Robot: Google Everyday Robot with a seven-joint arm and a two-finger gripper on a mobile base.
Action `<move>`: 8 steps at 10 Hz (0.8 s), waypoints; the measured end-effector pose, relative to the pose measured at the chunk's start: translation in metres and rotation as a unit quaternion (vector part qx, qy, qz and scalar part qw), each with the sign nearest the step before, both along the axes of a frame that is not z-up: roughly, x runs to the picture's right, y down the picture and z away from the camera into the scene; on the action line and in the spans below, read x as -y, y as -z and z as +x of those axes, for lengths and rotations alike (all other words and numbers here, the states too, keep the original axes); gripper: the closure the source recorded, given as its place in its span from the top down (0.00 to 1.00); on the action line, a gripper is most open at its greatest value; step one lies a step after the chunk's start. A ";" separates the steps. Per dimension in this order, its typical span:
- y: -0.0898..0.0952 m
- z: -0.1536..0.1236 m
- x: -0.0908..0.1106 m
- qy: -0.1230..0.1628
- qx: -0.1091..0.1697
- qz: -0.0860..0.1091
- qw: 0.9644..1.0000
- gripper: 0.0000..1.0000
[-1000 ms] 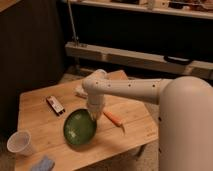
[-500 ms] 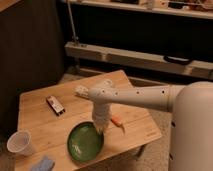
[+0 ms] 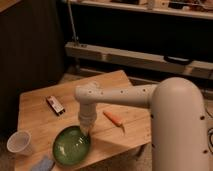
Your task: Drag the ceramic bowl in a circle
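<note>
Camera view: a low, light wooden table (image 3: 117,85) stands before dark shelving in a dim room. The round, glossy green ceramic bowl (image 3: 70,147) has slid leftward and now sits lower left, near the table's front edge. The gripper (image 3: 86,131) is at its upper-right rim, clamped on it. Bare wood lies above the bowl.
</note>
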State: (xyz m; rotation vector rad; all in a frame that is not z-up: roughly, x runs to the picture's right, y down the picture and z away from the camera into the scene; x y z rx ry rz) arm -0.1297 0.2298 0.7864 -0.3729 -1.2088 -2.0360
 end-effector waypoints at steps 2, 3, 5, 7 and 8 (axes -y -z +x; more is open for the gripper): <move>-0.014 -0.048 0.007 0.015 0.033 0.002 0.999 0.18; -0.025 -0.073 0.014 0.026 0.046 0.007 0.999 0.18; -0.050 -0.112 0.035 0.041 0.052 0.030 0.997 0.18; -0.056 -0.119 0.038 0.047 0.049 0.036 0.997 0.18; -0.058 -0.118 0.041 0.042 0.047 0.039 0.997 0.18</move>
